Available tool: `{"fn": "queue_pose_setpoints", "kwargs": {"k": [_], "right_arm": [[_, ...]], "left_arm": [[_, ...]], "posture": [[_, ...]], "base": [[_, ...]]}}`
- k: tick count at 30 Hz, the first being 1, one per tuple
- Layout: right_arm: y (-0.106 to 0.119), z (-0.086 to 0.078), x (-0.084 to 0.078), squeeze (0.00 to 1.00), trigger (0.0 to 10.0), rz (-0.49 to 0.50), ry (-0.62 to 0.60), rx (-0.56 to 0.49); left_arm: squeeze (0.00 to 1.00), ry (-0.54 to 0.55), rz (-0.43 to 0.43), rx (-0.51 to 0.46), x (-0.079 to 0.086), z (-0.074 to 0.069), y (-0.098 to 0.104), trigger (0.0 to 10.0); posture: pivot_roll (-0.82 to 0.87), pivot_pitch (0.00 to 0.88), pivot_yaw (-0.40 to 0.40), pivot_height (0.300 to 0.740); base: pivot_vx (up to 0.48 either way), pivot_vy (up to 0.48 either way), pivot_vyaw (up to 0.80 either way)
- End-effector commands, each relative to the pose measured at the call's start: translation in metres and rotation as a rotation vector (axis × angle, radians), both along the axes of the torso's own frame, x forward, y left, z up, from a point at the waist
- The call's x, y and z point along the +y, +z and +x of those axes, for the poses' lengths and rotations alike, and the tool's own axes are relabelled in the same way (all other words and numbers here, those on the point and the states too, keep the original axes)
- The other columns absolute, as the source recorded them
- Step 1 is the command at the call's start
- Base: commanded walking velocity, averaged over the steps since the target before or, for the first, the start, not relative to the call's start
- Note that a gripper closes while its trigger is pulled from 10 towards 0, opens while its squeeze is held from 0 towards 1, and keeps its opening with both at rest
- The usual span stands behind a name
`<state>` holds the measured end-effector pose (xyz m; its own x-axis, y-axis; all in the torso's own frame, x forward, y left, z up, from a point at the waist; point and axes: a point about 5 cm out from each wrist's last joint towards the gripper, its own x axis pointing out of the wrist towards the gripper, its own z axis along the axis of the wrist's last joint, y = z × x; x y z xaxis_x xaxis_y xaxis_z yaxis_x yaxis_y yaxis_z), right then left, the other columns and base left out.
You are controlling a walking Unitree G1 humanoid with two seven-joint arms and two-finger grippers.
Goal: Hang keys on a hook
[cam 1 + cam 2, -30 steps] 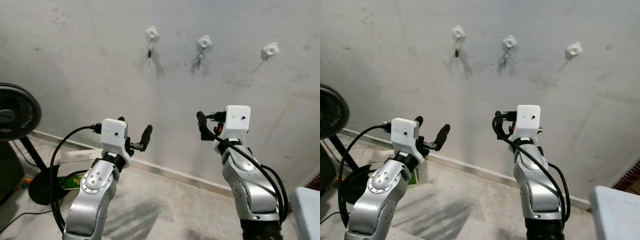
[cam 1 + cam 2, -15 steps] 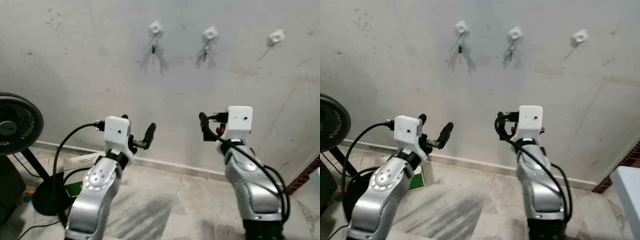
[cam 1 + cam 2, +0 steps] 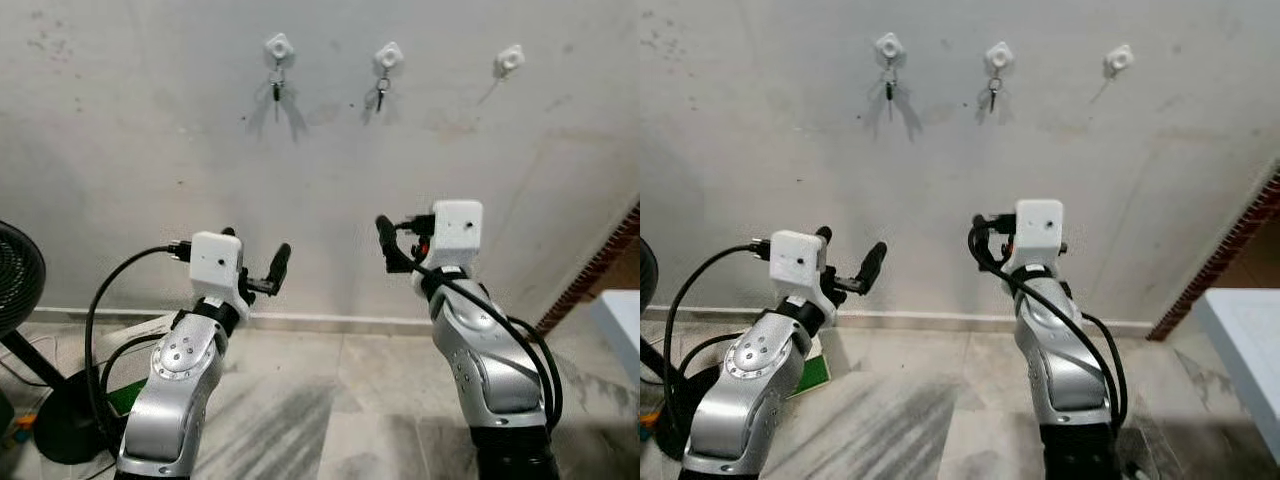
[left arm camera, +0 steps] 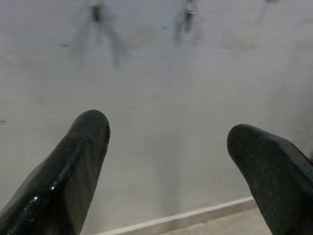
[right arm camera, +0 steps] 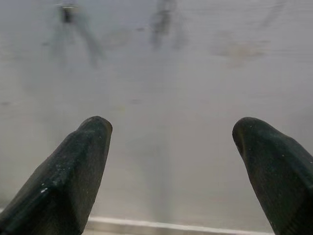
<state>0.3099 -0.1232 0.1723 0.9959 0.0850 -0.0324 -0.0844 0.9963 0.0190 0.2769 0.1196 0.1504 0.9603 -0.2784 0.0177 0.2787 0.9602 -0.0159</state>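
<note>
Probably home hallway: wall hooks (image 3: 278, 46), fan (image 3: 18, 275).

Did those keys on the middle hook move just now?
No. The keys hang under the middle hook, same as before; the whole wall shifted because the camera moved.

White hooks (image 3: 278, 46), grey wall (image 3: 130, 130)

The round black floor fan (image 3: 15, 285) is cut off by the left edge of the head views, so only part of its grille is seen. The pale blue-white box-like surface (image 3: 622, 325) is cropped by the right edge, and its nature cannot be told. The small dark keys (image 3: 277, 90) under the left white wall hook (image 3: 278, 46) are too small for their number to be counted. In the wrist views the wall (image 4: 161, 122) is blurred.
</note>
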Motion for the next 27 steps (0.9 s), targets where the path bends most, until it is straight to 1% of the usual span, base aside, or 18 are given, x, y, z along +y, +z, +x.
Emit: {"fn": "queue_pose_setpoints", "kwargs": {"k": [1,5,7,10,12,13,15,17,21,24,27], "right_arm": [[0.004,0.003,-0.007,0.00,10.0,-0.003,-0.022,-0.013],[0.003,0.002,-0.011,0.00,10.0,-0.012,-0.033,-0.013],[0.001,-0.002,-0.017,0.00,10.0,-0.025,-0.050,-0.007],[-0.002,-0.008,-0.025,0.00,10.0,-0.045,-0.073,-0.011],[-0.004,-0.013,-0.033,0.00,10.0,-0.033,-0.098,-0.014],[-0.004,-0.013,-0.033,0.00,10.0,-0.033,-0.098,-0.014],[-0.005,-0.018,-0.040,0.00,10.0,-0.037,-0.123,-0.021],[-0.004,-0.021,-0.042,0.00,10.0,-0.027,-0.129,-0.032],[-0.004,-0.024,-0.043,0.00,10.0,-0.025,-0.124,-0.036],[-0.004,-0.024,-0.039,0.00,10.0,-0.021,-0.110,-0.033],[-0.003,-0.022,-0.036,0.00,10.0,-0.019,-0.096,-0.038]], "left_arm": [[0.00,-0.013,-0.004,-0.012,-0.005,0.003,0.002,10.0],[0.00,-0.018,-0.007,-0.009,-0.008,0.002,0.000,10.0],[0.00,-0.023,-0.003,-0.008,-0.008,0.000,-0.001,10.0],[0.00,-0.015,0.006,-0.008,-0.005,-0.001,-0.002,10.0],[0.00,-0.002,0.014,-0.012,0.000,0.000,-0.002,10.0],[0.00,-0.002,0.014,-0.012,0.000,0.000,-0.002,10.0],[0.00,0.019,0.021,-0.027,0.006,0.001,0.000,10.0],[0.00,0.032,0.023,-0.035,0.009,0.001,0.003,10.0],[0.00,0.039,0.022,-0.036,0.010,0.001,0.004,10.0],[0.00,0.036,0.029,-0.031,0.009,-0.002,0.001,10.0],[0.00,0.032,0.033,-0.032,0.007,-0.002,0.001,10.0]], "posture": [[-0.01,0.000,-0.008,0.740],[-0.02,0.000,-0.009,0.740],[-0.02,0.000,-0.007,0.740],[-0.02,0.000,-0.007,0.740],[-0.03,0.000,0.005,0.740],[-0.03,0.000,0.005,0.740],[-0.04,0.000,0.012,0.740],[-0.04,0.000,0.014,0.740],[-0.04,0.000,0.014,0.740],[-0.03,0.000,0.010,0.740],[-0.03,0.000,0.006,0.740]], "base": [[0.000,0.000,-0.80],[0.000,0.000,-0.80],[0.000,0.000,-0.80],[0.000,0.000,-0.80],[0.000,0.000,-0.80],[0.000,0.000,-0.80],[0.000,0.000,-0.80],[0.000,0.000,-0.80],[0.000,0.000,-0.80],[0.000,0.000,-0.80],[0.000,0.000,0.00]]}}
